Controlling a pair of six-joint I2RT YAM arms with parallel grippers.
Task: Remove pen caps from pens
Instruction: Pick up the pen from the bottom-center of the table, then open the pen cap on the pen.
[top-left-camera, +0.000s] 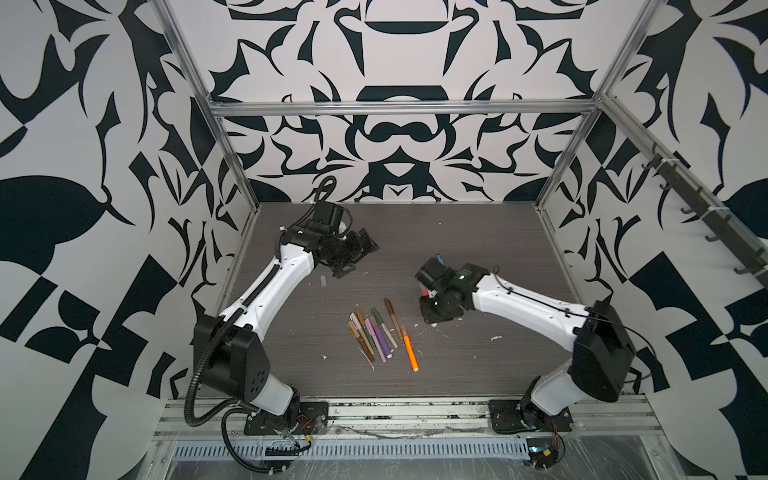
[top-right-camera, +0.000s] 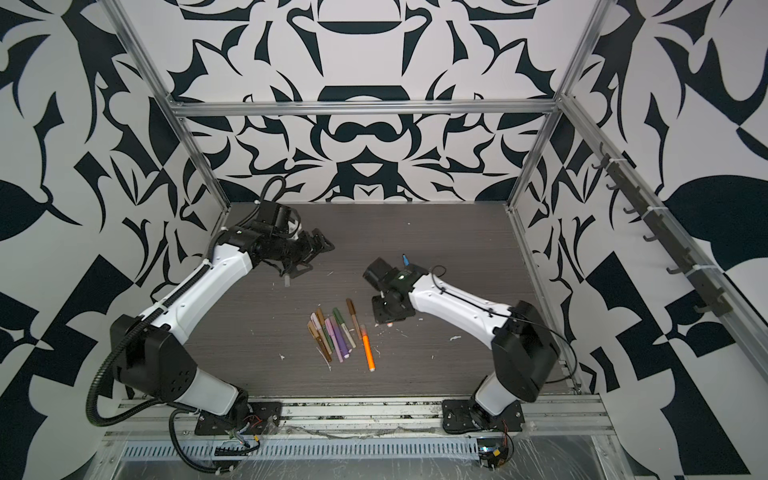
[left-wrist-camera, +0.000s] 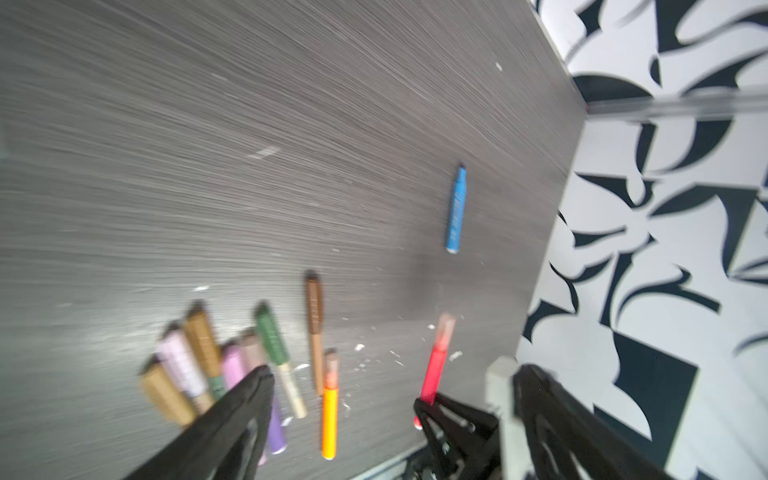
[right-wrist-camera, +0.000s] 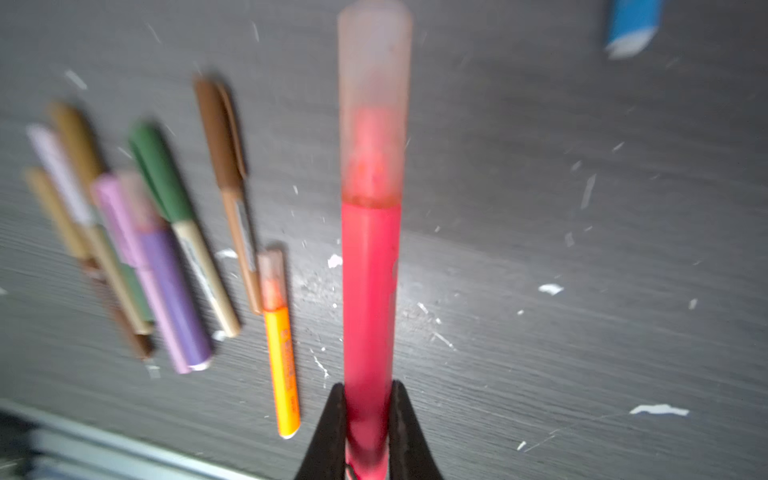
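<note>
Right wrist: right jaws tight around red-pink pen (right-wrist-camera: 370, 270)

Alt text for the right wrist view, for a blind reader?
The right gripper is shut on the barrel of a red-pink pen whose translucent pink cap is on. On the dark table behind lie a cluster of capped pens, an orange pen, and part of a blue pen.

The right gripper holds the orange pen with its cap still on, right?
No. The right gripper is shut on the red-pink plastic pen, its cloudy pink cap still on, as the right wrist view shows. The orange pen lies on the grey table.
</note>
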